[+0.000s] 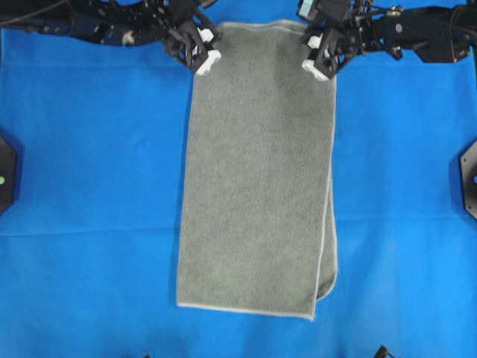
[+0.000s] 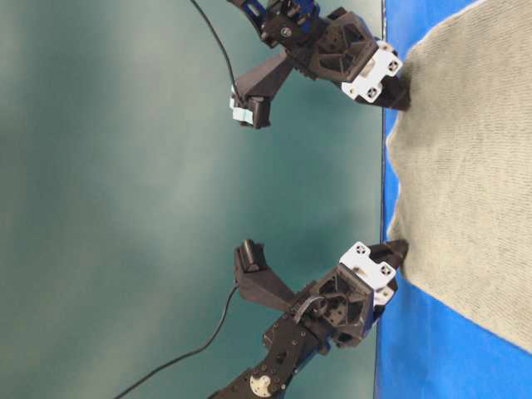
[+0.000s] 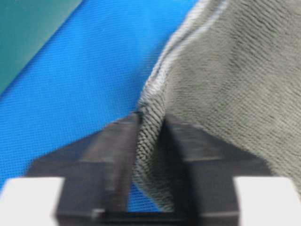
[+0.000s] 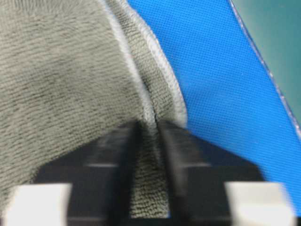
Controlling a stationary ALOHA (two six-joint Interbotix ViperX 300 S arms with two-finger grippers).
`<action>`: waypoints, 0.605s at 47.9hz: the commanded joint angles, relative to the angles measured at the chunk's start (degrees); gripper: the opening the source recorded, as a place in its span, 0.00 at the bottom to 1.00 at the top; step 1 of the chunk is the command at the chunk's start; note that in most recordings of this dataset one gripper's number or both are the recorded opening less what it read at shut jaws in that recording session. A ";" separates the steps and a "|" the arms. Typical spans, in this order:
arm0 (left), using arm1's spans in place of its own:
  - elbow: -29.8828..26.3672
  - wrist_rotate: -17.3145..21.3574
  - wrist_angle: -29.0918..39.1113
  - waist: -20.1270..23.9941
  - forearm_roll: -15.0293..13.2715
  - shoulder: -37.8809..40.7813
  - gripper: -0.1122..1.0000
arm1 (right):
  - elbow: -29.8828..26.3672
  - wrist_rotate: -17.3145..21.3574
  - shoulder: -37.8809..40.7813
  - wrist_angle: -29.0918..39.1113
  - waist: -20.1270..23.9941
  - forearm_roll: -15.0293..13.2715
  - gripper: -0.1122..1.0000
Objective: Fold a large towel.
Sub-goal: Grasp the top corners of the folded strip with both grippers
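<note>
You see a bright blue sheet (image 1: 89, 149) covering the surface edge to edge from overhead. From table level, a plain teal wall (image 2: 108, 199) fills everything toward nine o'clock, unevenly lit.

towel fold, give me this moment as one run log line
stage: corner grasp | towel: flat on blue sheet | left gripper: shut on towel | right gripper: shut on towel

Two tools (image 2: 397, 93) (image 2: 396, 251) at towel (image 2: 474, 183) edge

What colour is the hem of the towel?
Pale whitish-grey hem on the grey-green towel; clearest in the right wrist view.
</note>
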 commanded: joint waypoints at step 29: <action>-0.26 2.29 4.83 1.67 0.09 -19.86 0.13 | -0.44 0.00 -15.82 2.90 -1.93 -1.58 0.13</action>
